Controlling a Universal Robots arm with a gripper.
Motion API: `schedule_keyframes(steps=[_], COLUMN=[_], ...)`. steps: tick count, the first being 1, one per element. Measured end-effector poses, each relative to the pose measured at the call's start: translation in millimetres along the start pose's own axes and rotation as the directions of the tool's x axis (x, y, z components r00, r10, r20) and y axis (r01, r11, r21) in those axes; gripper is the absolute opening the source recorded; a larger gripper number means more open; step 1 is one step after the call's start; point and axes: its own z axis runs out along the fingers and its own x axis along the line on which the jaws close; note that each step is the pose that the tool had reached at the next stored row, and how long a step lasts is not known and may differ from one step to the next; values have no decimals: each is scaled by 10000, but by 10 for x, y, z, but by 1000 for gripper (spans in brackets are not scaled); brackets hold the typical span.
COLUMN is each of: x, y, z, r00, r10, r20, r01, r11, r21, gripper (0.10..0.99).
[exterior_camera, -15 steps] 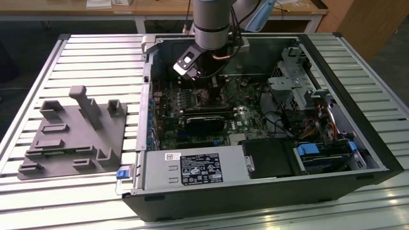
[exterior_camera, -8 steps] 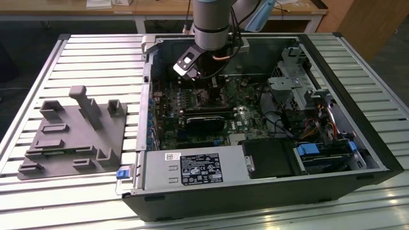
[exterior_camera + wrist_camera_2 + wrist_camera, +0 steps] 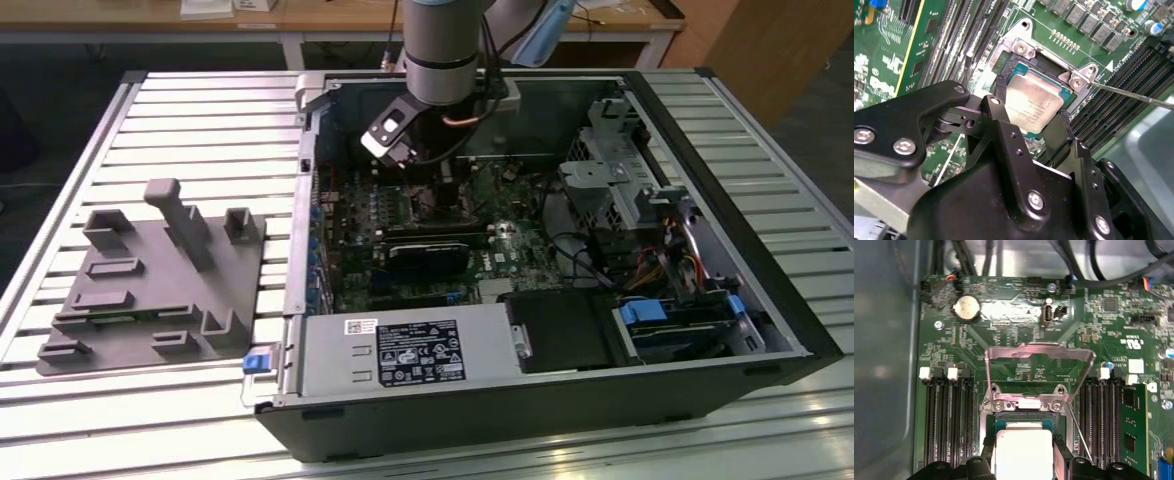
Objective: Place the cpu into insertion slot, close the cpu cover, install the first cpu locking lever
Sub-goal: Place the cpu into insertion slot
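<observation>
Exterior view: arm [image 3: 441, 50] reaches into the open computer case [image 3: 795, 335]; second wrist view: gripper [image 3: 1030, 111] jaws pinch the chip [image 3: 1036, 100] at the socket [image 3: 1012, 64]; first wrist view: cover [image 3: 1039, 351] stands raised, so seating looks in hand, calling for a level drop.

The raised cover [image 3: 1039, 352] walled one side of the chip [image 3: 1024, 452]; a slanted lever wire [image 3: 1134, 95] and memory slots [image 3: 946, 420] flanked the end effector [image 3: 1031, 112] clamped on it.
</observation>
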Motion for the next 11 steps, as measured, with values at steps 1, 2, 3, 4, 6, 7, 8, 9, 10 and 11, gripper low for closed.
schedule_keyframes(steps=[1,2,3,4,6,7,8,9,10,11], x=[0,-1,-3,-5,-5,-6,-7,-7,-8,-8], y=[0,0,0,0,0,1,1,1,1,2], z=[0,1,1,2,2,1,1,-2,-14,-26], r00=[10000,9999,9999,9999,9999,9999,9999,9999,9999,9999], r10=[88,130,145,149,147,140,135,134,133,133], r20=[7,9,7,7,8,9,9,10,10,9], r01=[-88,-130,-145,-149,-147,-140,-135,-134,-133,-133], r11=[10000,9999,9999,9999,9999,9999,9999,9999,9999,9999], r21=[3,4,3,3,4,4,4,5,4,4], gripper=[537,537,537,537,537,537,537,537,537,537])
